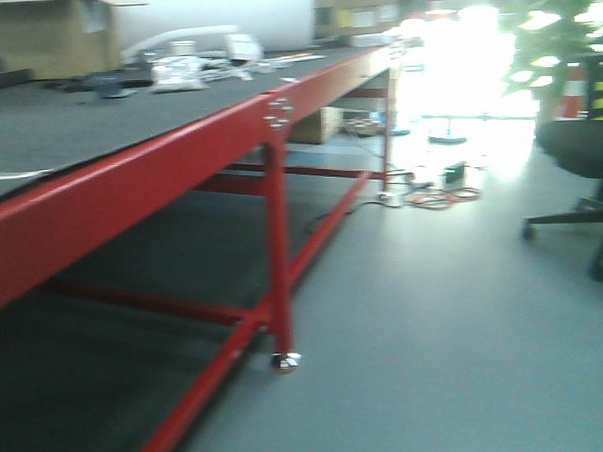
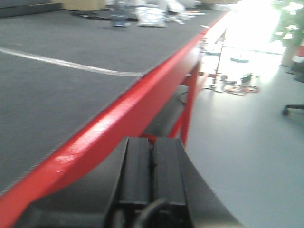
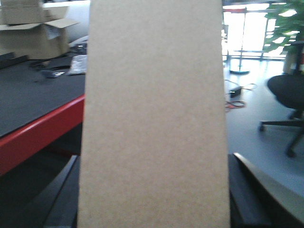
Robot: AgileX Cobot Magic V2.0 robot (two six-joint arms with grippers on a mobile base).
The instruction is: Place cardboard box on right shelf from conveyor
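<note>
Your right fingers [image 3: 240, 194] seem to hold the cardboard box [image 3: 154, 118] tight. Your left fingers [image 2: 137, 171] are closed, near the conveyor [image 2: 71, 85].

My right gripper [image 3: 153, 194] clamps the cardboard box [image 3: 154, 95], with dark fingers [image 3: 242, 194] showing on either side of it. My left gripper [image 2: 152, 166] holds nothing, its two fingers pressed together.

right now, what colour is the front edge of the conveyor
Red. It shows best on the conveyor in the left wrist view.
</note>
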